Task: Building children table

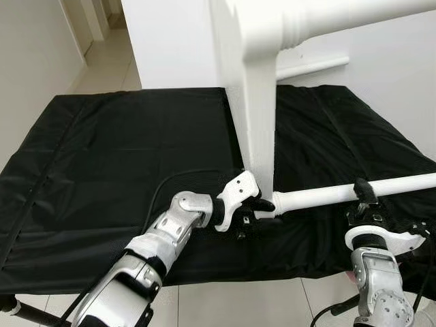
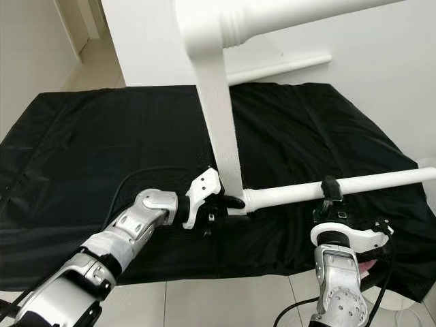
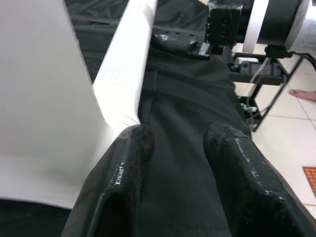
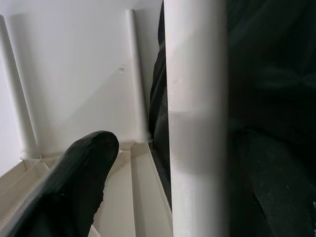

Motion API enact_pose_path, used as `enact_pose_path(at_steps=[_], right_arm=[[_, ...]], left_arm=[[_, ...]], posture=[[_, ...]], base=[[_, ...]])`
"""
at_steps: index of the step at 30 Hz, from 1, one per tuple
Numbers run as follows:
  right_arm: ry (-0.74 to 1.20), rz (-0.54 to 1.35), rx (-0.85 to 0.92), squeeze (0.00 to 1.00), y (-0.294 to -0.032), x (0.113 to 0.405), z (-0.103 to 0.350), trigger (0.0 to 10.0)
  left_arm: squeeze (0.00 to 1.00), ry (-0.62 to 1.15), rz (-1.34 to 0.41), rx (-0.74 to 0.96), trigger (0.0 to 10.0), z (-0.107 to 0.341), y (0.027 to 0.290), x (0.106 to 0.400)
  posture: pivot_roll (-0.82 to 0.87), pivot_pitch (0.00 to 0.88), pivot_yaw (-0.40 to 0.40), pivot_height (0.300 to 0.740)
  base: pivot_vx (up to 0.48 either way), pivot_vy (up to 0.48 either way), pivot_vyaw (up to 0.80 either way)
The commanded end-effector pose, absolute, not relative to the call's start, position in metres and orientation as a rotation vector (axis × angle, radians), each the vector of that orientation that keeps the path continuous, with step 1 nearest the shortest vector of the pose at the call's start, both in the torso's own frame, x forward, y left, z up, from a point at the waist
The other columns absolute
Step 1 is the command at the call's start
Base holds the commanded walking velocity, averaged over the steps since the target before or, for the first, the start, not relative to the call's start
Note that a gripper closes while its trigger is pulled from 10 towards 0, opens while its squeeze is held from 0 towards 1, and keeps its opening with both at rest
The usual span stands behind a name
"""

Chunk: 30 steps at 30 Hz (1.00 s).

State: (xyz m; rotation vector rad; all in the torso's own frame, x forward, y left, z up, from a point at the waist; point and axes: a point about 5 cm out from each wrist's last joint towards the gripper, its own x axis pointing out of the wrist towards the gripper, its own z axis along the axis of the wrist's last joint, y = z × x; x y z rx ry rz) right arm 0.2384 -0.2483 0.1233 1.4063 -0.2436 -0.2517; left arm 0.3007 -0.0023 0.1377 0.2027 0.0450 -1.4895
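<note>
Both claws meet the white table leg (image 1: 354, 191): left claw (image 1: 262, 204) open at its joint, right claw (image 1: 362, 191) open around it (no writing visible).

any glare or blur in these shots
Eye views: sharp; the white table frame looks overexposed, the black cloth keeps little detail. Left wrist view: sheen on the near fingers, which look soft. Right wrist view: the leg looks slightly soft.

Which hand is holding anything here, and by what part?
The right hand has its open fingers around the lower white table leg partway along its shaft. The left hand sits at that leg's joint with the frame; its hold cannot be told.
</note>
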Motion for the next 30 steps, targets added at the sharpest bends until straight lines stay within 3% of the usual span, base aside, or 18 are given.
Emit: enact_pose_path(at_steps=[1, 22, 30], right_arm=[[-0.016, -0.435, 1.5, 0.0, -0.219, 0.188, 0.055, 10.0], [0.014, -0.317, 1.412, 0.0, -0.211, 0.181, 0.065, 10.0], [-0.009, -0.131, 1.195, 0.0, -0.213, 0.184, 0.093, 10.0]], left_arm=[[0.0, 0.058, -1.498, 0.216, 10.0, 0.134, -0.005, 0.296], [0.0, -0.007, -1.292, 0.077, 10.0, 0.15, 0.017, 0.27], [0.0, -0.022, -1.178, 0.016, 10.0, 0.167, 0.041, 0.263]], posture=[[-0.07, 0.021, 0.045, 0.74], [-0.07, 0.03, 0.023, 0.74], [-0.06, 0.019, 0.003, 0.74]], base=[[0.0, 0.0, 0.0], [0.0, 0.0, 0.0], [0.0, 0.0, 0.0]])
